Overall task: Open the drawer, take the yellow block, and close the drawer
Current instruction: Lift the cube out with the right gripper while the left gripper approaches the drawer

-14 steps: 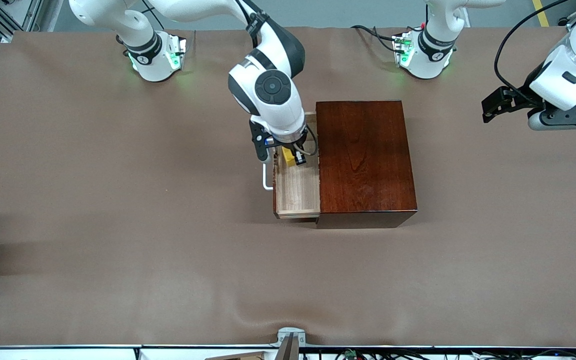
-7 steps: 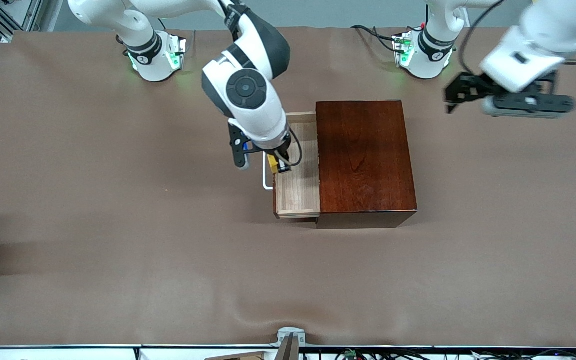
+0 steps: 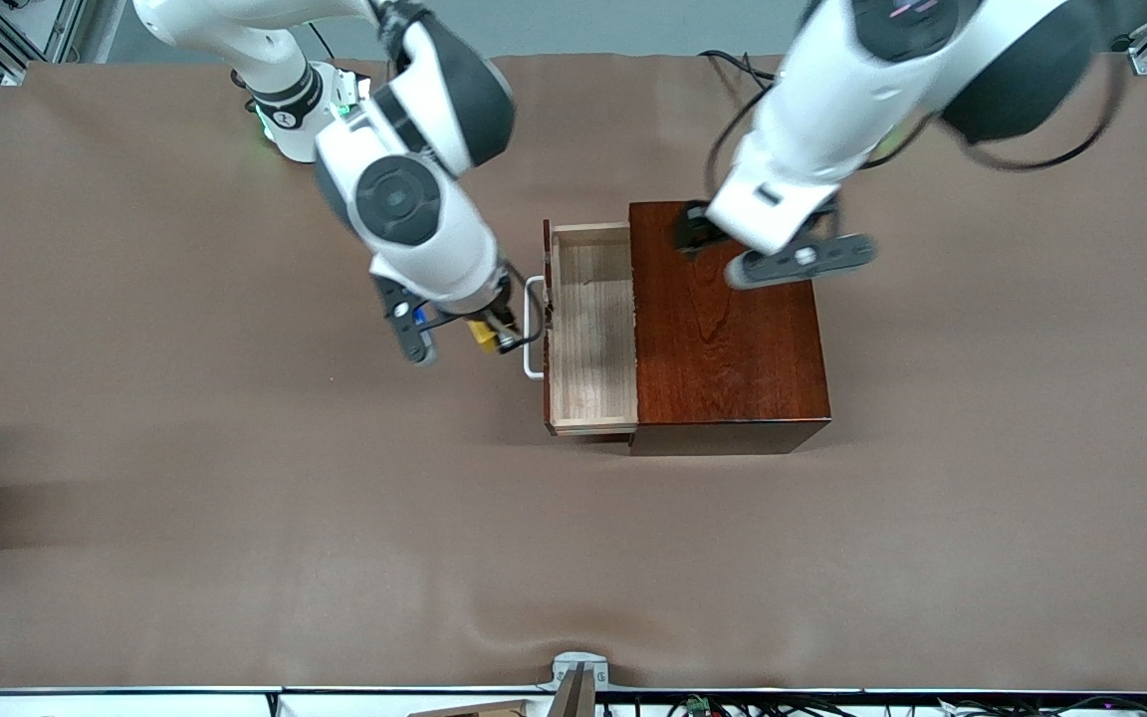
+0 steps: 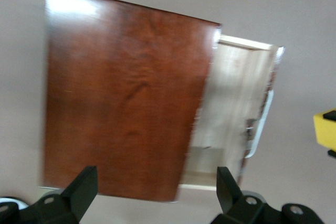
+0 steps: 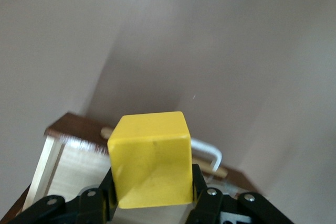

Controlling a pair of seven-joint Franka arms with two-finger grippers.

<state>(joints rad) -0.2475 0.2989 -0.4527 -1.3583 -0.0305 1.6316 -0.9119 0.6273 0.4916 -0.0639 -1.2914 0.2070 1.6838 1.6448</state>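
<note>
Yellow rigid cube [image 3: 483,337], light, clamped in our right jaws above tabletop [image 3: 185,448]; left jaws open over glossy reddish-brown box [image 3: 728,329].

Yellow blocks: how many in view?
1. The yellow block is shut in the right gripper, over the table beside the open drawer. The drawer's visible part holds none.

Count: one box [image 3: 728,319] with one drawer [image 3: 591,339] and one handle [image 3: 532,329]; one yellow block [image 3: 483,336]; two arms, two grippers: right gripper [image 3: 494,337], left gripper [image 4: 152,192].
</note>
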